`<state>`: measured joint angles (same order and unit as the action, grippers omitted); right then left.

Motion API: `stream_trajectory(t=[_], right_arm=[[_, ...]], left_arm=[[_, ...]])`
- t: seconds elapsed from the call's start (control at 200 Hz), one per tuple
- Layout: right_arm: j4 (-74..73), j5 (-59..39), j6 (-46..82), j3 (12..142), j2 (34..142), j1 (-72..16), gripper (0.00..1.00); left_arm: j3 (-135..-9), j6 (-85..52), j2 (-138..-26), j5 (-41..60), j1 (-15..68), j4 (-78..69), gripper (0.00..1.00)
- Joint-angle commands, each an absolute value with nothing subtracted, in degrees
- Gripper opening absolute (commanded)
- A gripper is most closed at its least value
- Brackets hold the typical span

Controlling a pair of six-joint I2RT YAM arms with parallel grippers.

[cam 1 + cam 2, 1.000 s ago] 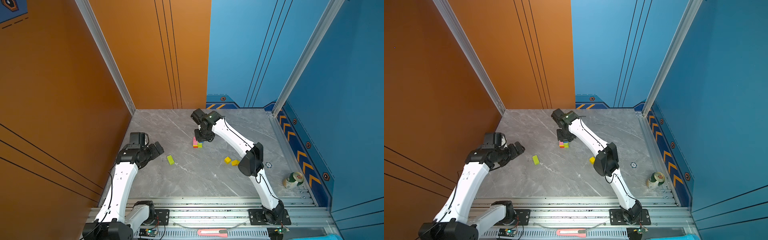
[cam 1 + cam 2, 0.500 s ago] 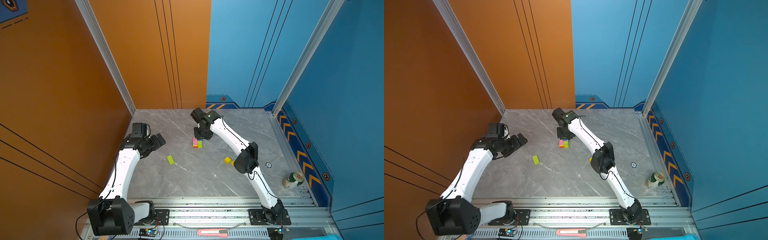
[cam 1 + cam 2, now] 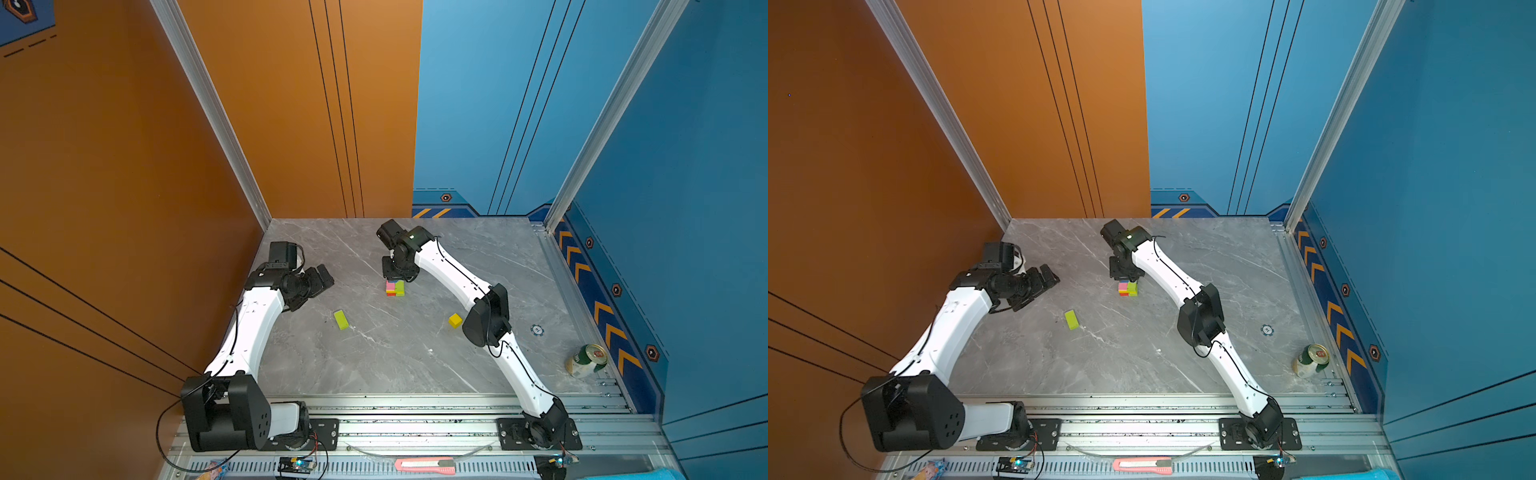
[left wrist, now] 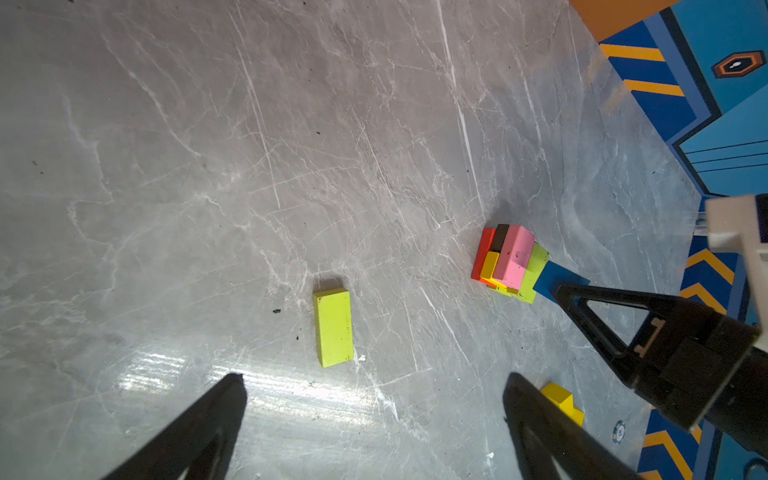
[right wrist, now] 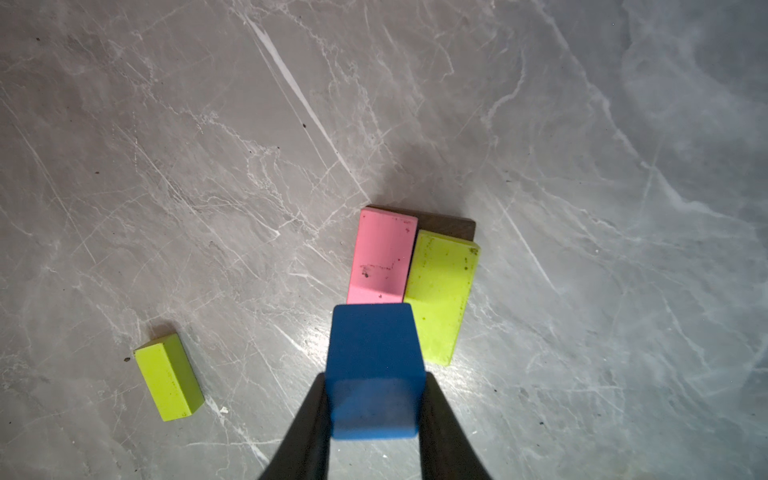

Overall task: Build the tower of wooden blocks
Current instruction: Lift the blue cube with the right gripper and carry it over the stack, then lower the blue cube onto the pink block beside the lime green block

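the tower (image 3: 395, 287) is a low stack near the middle of the worktop (image 3: 374, 365), toward its back edge, topped by a pink bar (image 5: 382, 257) and a lime bar (image 5: 440, 295). the right gripper (image 5: 375, 386) is clamped on the blue cube (image 5: 372, 345) over that layer, not yet set down. the left gripper (image 4: 374, 380) gapes wide and empty; a loose lime-green bar (image 3: 340, 319) and a yellow cube (image 3: 455, 320) lie apart, waiting to be added.

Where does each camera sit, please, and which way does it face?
Top views: above the near rail, looking down at the table; left arm and right arm show.
Left wrist: behind the open left pincer, facing the tower.
Right wrist: looks down past the right pincer, shut on the blue cube.
Shared: all show the loose lime block.
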<state>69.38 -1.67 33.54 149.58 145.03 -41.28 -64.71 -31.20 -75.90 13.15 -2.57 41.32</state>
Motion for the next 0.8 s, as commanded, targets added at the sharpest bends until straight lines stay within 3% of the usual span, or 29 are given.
stream_trajectory(t=[0.0,0.796], right_arm=[[68.14,-0.72,35.11,151.29,145.81,-41.71,0.24],[67.32,0.24,36.3,151.55,147.75,-41.48,0.26]], left_arm=[[-67.1,-29.99,-76.65,14.63,-2.46,41.13,0.98],[-66.57,-29.54,-76.11,16.16,-3.77,41.19,0.98]])
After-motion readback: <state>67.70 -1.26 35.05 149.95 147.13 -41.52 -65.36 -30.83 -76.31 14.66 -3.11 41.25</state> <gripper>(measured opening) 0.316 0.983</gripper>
